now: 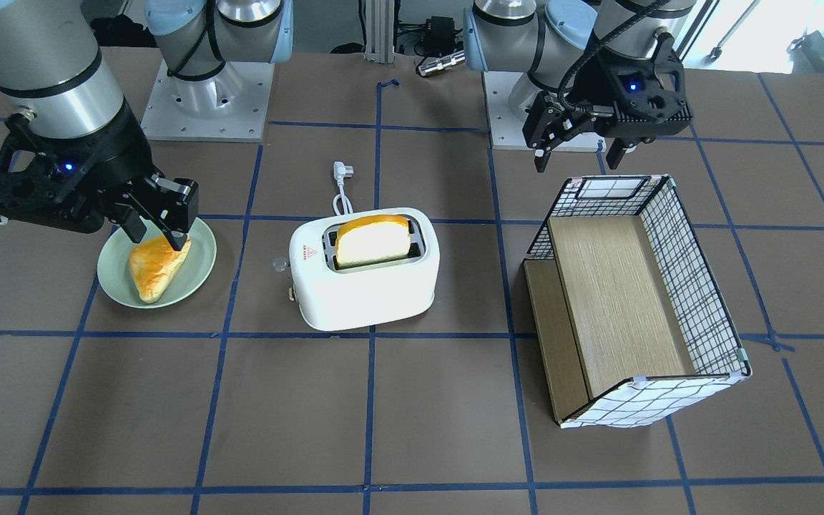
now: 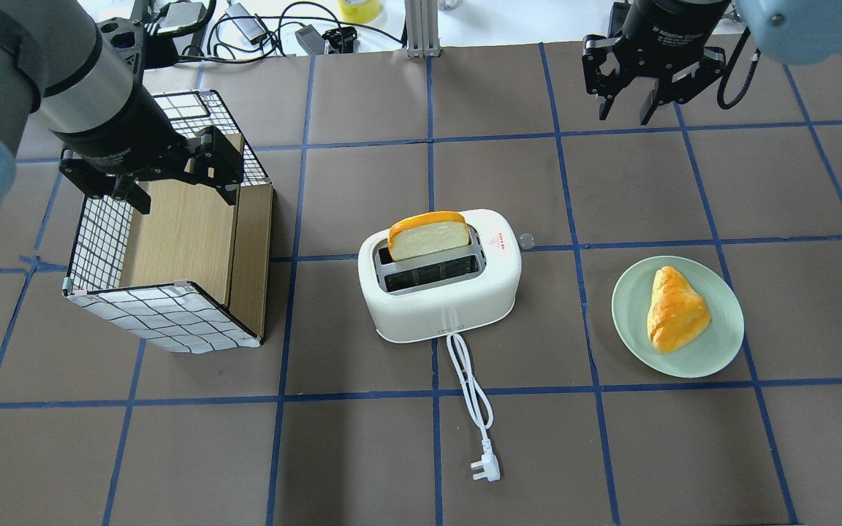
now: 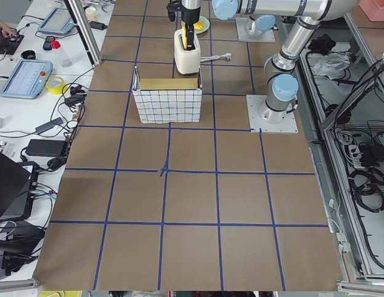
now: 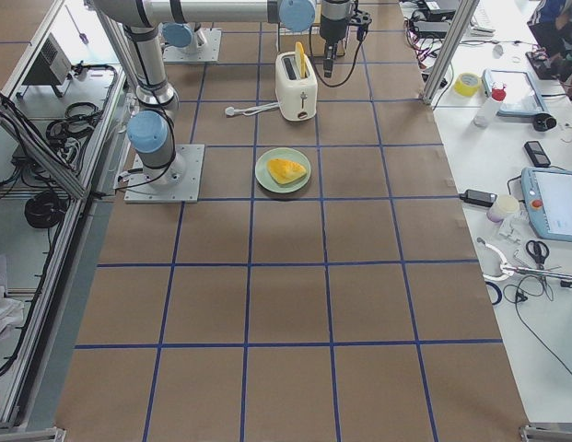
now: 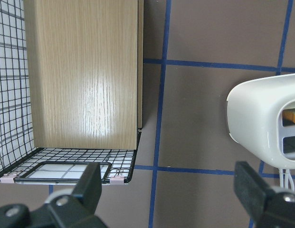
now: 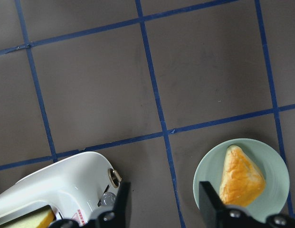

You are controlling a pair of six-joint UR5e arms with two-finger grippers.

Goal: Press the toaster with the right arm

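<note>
Toaster point(image 2: 421, 310) well apart from right jaws

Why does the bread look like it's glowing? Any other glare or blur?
Front-facing view: the bread slice in the toaster is overexposed, nearly white. Left wrist view: glare streaks the wooden shelf; the left hand has slightly soft fingers.
</note>
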